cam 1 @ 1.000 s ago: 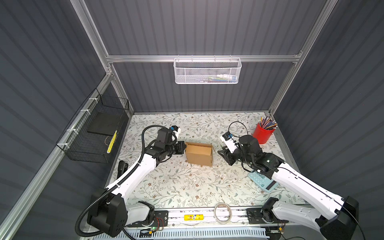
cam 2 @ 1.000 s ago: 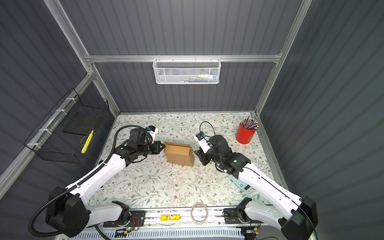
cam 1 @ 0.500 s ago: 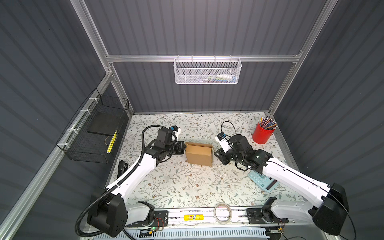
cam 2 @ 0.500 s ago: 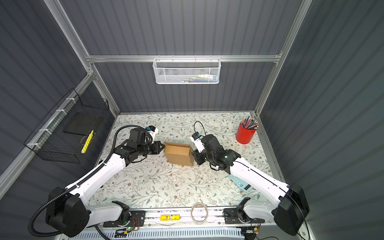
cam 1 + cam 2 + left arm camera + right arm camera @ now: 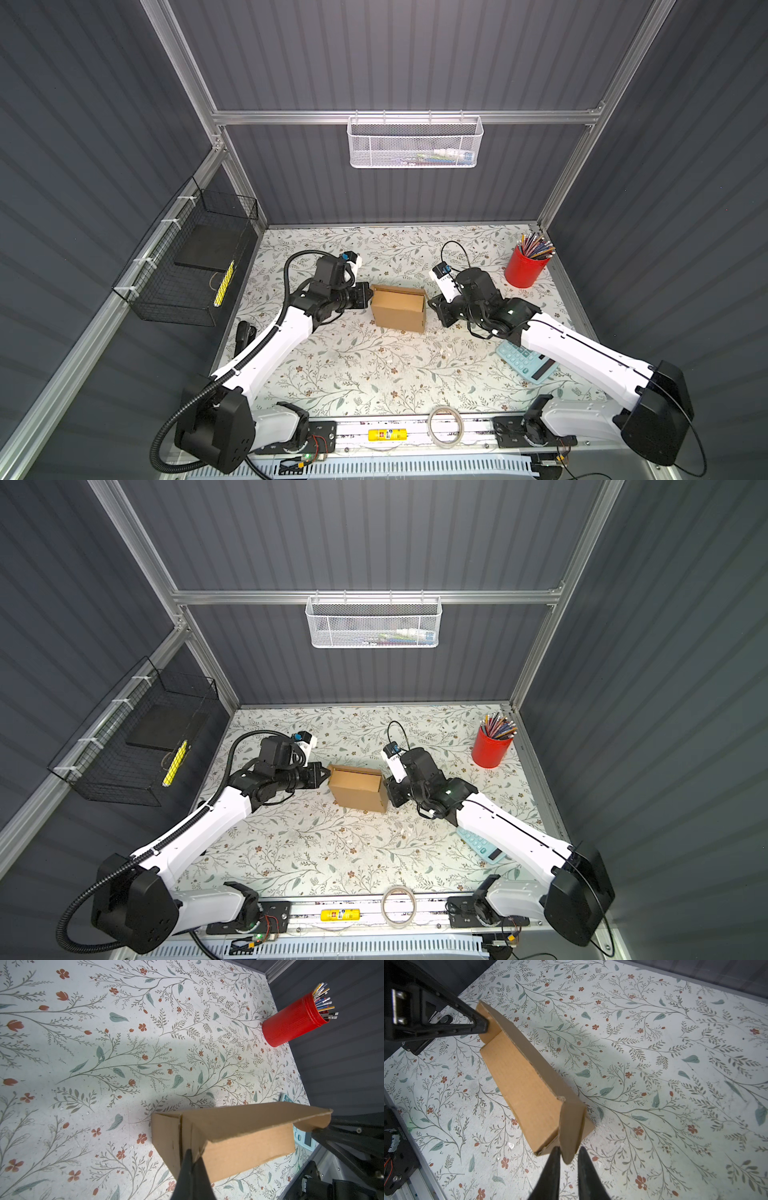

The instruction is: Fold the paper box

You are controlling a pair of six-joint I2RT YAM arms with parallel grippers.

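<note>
The paper box (image 5: 399, 309) is plain brown cardboard, partly folded, standing mid-table in both top views, also (image 5: 357, 789). My left gripper (image 5: 368, 293) is at its left end. In the left wrist view its fingers (image 5: 194, 1154) are pressed together on the end flap of the box (image 5: 249, 1147). My right gripper (image 5: 432, 305) is at the box's right end. In the right wrist view its fingers (image 5: 569, 1150) stand slightly apart, straddling a rounded tab of the box (image 5: 521, 1076); one fingertip (image 5: 556, 1151) touches the tab and the other is a little off it.
A red pencil cup (image 5: 525, 266) stands at the back right. A pale blue calculator (image 5: 523, 361) lies partly under my right arm. A tape roll (image 5: 445, 426) sits on the front rail. A black wire basket (image 5: 187, 266) hangs on the left wall and a white mesh basket (image 5: 415, 143) on the back rail.
My right gripper has moved left to the box's right end and its jaws have narrowed around the tab. The left arm and the box have stayed put.
</note>
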